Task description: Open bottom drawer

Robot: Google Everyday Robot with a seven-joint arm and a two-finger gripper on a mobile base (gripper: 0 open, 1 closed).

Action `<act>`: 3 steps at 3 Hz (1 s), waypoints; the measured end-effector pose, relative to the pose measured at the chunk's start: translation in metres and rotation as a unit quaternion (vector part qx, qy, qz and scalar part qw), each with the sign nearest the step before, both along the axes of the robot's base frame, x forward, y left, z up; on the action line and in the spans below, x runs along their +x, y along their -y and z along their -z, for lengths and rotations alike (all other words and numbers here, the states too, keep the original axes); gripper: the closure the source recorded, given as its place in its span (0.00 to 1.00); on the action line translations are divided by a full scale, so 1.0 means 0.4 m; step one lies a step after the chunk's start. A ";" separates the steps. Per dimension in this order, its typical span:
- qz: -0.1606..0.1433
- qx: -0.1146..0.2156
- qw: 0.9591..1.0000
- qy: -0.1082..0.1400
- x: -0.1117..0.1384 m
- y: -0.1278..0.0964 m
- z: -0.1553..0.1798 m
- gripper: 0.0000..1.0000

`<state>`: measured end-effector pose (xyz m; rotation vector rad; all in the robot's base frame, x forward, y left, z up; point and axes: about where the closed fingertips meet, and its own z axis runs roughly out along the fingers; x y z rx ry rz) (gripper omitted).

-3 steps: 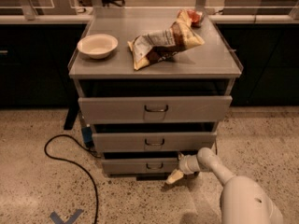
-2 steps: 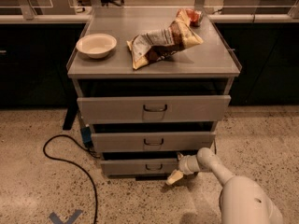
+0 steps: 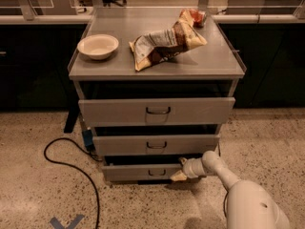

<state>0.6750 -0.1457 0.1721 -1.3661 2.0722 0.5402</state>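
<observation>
The bottom drawer is the narrowest grey front of the cabinet, low near the floor, with a small dark wire handle at its centre. It stands pulled out a little, with a dark gap above it. My gripper is at the drawer front's right end, just right of the handle. One tan fingertip lies against the lower front and the other reaches the top edge. My white arm comes in from the lower right.
The mid drawer and the widest top drawer also stand slightly out. On the cabinet top lie a white bowl, a chip bag and a red can. A black cable loops on the speckled floor at left.
The view of the cabinet is nearly unchanged. My gripper stays at the right end of the bottom drawer front; the drawer has not visibly moved.
</observation>
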 end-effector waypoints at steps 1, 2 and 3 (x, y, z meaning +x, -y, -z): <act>0.000 0.000 1.000 0.000 0.000 0.000 -0.001 0.65; 0.000 0.000 1.000 0.000 0.001 0.010 -0.021 0.89; 0.000 0.000 1.000 0.000 0.001 0.020 -0.029 1.00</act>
